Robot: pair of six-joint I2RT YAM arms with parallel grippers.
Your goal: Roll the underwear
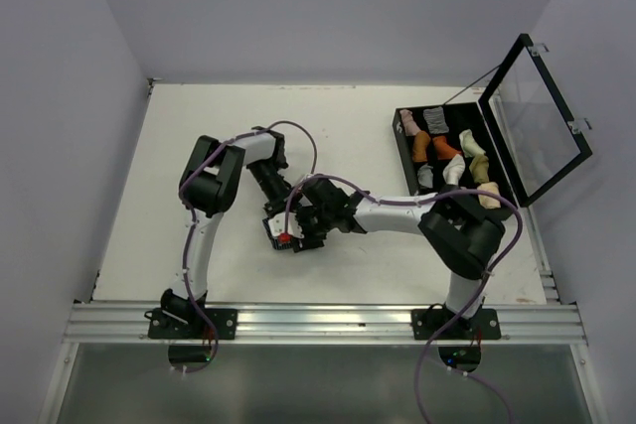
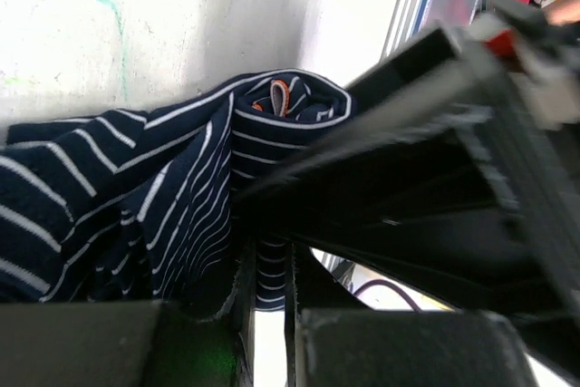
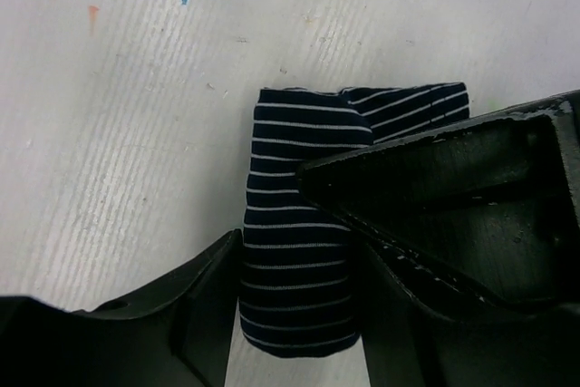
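Two hands on the half-rolled underwear (image 3: 294, 138)

The left hand (image 2: 269, 292) is nearly shut and pinches a bit of the striped cloth, and the rest bunches up just ahead of it. The right hand (image 3: 272, 215) is wide, with the roll between its fingers on the table (image 3: 127, 133). I think a good roll needs slow turns and a tight, straight edge. A small orange tag (image 2: 279, 95) is too tiny to read.

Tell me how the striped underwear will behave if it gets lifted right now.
Probably floppy: the striped underwear bunches in soft folds in the left wrist view. Its roll, lying between the fingers of the right gripper, looks loose, so it may unfurl when lifted. Thin knit fabric, so likely light and not slippery.
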